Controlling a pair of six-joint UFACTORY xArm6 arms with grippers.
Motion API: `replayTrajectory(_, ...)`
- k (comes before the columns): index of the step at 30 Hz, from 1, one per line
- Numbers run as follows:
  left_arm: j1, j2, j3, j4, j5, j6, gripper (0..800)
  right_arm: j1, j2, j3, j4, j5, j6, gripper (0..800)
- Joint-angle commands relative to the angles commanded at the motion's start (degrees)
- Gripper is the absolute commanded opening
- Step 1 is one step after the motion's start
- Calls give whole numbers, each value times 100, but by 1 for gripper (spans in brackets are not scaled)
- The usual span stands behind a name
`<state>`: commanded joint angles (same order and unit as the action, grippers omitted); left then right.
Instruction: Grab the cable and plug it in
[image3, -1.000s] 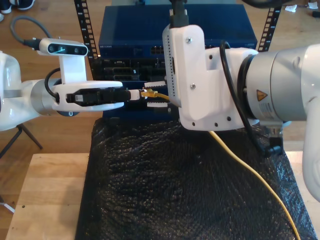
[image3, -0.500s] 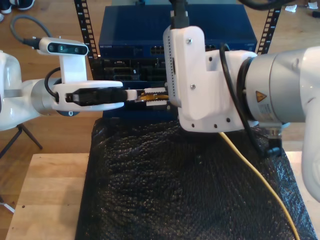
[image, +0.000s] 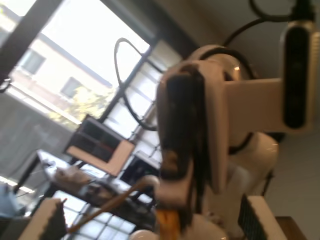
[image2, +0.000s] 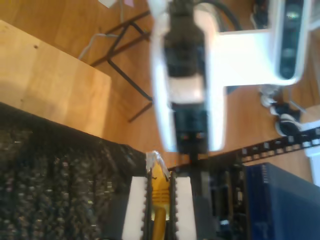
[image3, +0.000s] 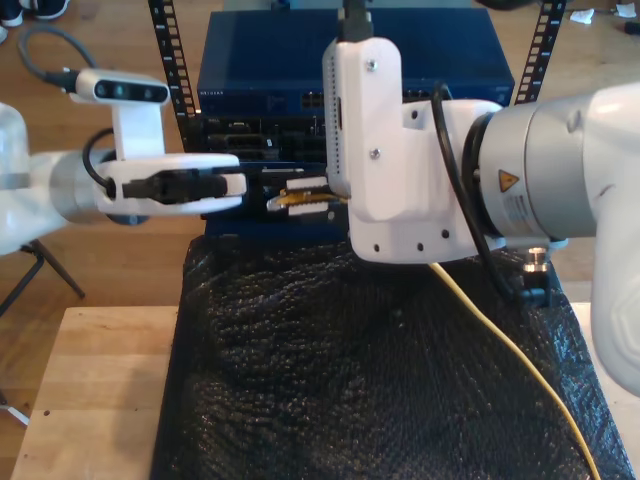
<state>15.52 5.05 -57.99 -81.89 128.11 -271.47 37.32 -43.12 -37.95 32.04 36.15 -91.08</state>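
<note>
Clamped between the white pads (image2: 135, 205) of my second gripper (image3: 300, 195) is the yellow plug end of the cable (image3: 510, 350), held just beyond the bench's (image3: 100, 390) far edge, in front of the dark ports of the blue rack unit (image3: 260, 70). From there the cable trails back over the black padded mat (image3: 350, 400) toward the bench's near corner on the exterior view's right. My first gripper (image3: 238, 185) faces the plug, fingers spread and empty, close but not touching.

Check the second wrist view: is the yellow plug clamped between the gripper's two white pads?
Yes, the cable sits squeezed between the white pads of my second gripper, its plug end poking out past them.
</note>
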Motion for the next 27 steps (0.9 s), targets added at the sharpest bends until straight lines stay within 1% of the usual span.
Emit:
replayTrajectory(3, 79, -167, 0, 9, -176, 0, 799, -220, -9, 9, 0, 431, 53, 1)
replayTrajectory(6, 264, -237, -18, 26, -352, 0, 799, -598, -9, 9, 0, 985, 105, 1)
replayTrajectory(9, 378, -387, -53, 123, -545, 9, 798, -1178, 9, 0, 0, 1530, 114, 1)
replayTrajectory(11, 413, -510, -132, 325, -695, 18, 798, -1582, 79, -26, 9, 1846, 149, 1)
replayTrajectory(13, 440, -615, -193, 686, -897, 26, 798, -1952, 211, -44, 9, 2145, 273, 1)
replayTrajectory(17, 448, -870, -316, 1644, -1468, 35, 798, -2453, 440, -70, -9, 2541, 316, 1)
replayTrajectory(22, 448, -1143, -422, 2620, -1996, 220, 798, -2611, 695, -70, -97, 2646, 308, 1)
replayTrajectory(24, 448, -1292, -422, 3068, -2189, 422, 798, -2743, 800, -97, -290, 2646, 316, 1)
replayTrajectory(27, 448, -1538, -387, 3877, -2690, 668, 799, -3015, 993, -176, -598, 2646, 343, 1)
